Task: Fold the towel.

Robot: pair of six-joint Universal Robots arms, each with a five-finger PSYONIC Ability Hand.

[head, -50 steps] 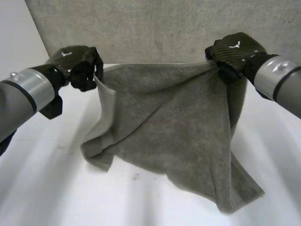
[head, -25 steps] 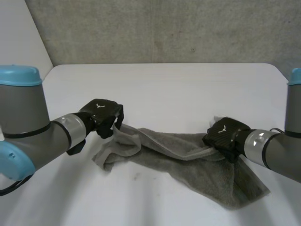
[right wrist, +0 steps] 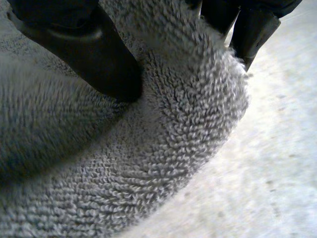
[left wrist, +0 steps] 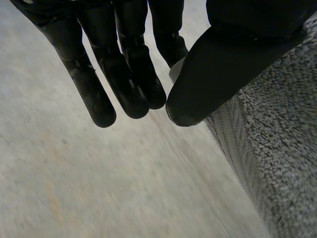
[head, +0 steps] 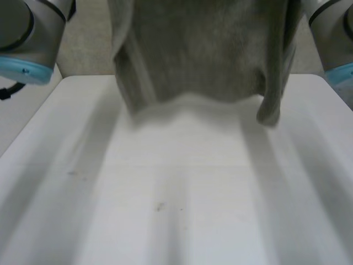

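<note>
Left hand (left wrist: 124, 74), right hand (right wrist: 84, 49): pinch grips

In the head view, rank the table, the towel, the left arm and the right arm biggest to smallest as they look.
1. The table.
2. The towel, hanging nearer the camera, which enlarges it.
3. The left arm and right arm: both cut off, about alike, so unranked.
</note>
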